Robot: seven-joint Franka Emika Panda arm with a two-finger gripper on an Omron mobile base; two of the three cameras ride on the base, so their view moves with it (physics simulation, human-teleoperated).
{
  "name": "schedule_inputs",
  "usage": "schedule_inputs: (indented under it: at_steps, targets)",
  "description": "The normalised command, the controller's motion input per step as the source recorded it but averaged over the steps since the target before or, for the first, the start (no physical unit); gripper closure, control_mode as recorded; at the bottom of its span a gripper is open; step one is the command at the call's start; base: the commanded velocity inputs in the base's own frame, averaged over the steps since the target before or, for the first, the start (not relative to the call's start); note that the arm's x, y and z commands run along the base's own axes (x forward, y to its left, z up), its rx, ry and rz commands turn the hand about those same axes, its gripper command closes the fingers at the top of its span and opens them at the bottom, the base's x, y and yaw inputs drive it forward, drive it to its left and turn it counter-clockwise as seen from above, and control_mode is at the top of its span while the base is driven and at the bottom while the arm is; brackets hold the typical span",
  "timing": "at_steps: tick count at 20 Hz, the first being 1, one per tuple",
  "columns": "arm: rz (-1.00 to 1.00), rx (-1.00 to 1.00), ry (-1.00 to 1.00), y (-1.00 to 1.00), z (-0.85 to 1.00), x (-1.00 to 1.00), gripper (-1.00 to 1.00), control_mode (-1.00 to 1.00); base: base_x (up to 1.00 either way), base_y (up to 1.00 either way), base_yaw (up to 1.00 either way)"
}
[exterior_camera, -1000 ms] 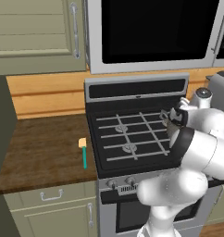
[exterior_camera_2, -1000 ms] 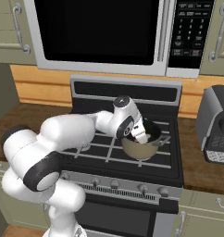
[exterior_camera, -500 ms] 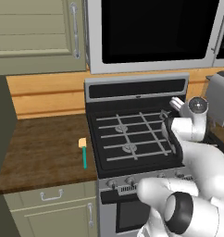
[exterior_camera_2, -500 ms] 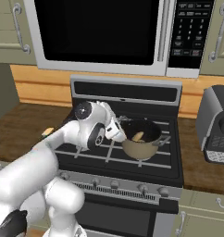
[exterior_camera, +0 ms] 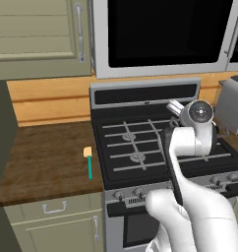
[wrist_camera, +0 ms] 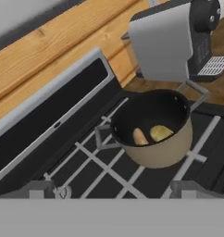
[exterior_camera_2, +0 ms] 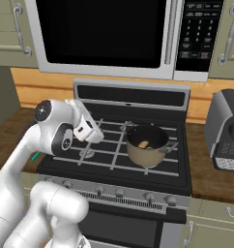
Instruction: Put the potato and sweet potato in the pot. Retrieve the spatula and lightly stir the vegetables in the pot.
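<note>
My claw (wrist_camera: 112,192) — jaws spread wide, nothing between them; in the hand view its two tips stand far apart at six o'clock.

Pot (wrist_camera: 155,129) — grey-tan outside, dark inside, sitting on the stove (exterior_camera_2: 153,174) grate, at three o'clock from centre in the hand view. In the right base view the pot (exterior_camera_2: 147,145) sits at three o'clock of my wrist, apart from it.

Potato (wrist_camera: 161,133) — olive-yellow lump lying on the pot's floor.

Sweet potato (wrist_camera: 140,137) — tan-orange tapered piece, also in the pot, just beside the potato at its nine o'clock in the hand view; whether they touch I cannot tell.

Spatula (exterior_camera: 89,161) — teal handle, cream head, flat on the wooden counter (exterior_camera: 42,162) in the left base view, just beside the stove's edge, head pointing to twelve o'clock, well apart from my claw.

Coffee machine (wrist_camera: 178,41) — grey, at twelve o'clock beyond the pot in the hand view.

Microwave (exterior_camera_2: 114,34) — above the stove.
</note>
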Motion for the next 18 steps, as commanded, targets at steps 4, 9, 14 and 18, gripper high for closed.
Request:
schedule_inputs:
  at_steps: [4,9,14,18]
  targets:
    - [0.15,0.10,0.34,0.71,0.42,-0.53,-1.00,-1.00,0.00,0.00,0.00]
    - [0.22,0.05,0.28,0.93,-0.06,-0.58,-1.00,-1.00,0.00,0.00,0.00]
    - [0.19,0.00,0.13,1.00,-0.42,-0.49,-1.00,-1.00,0.00,0.00,0.00]
    - [0.08,-0.07,0.06,0.99,-0.35,-0.13,-1.00,-1.00,0.00,0.00,0.00]
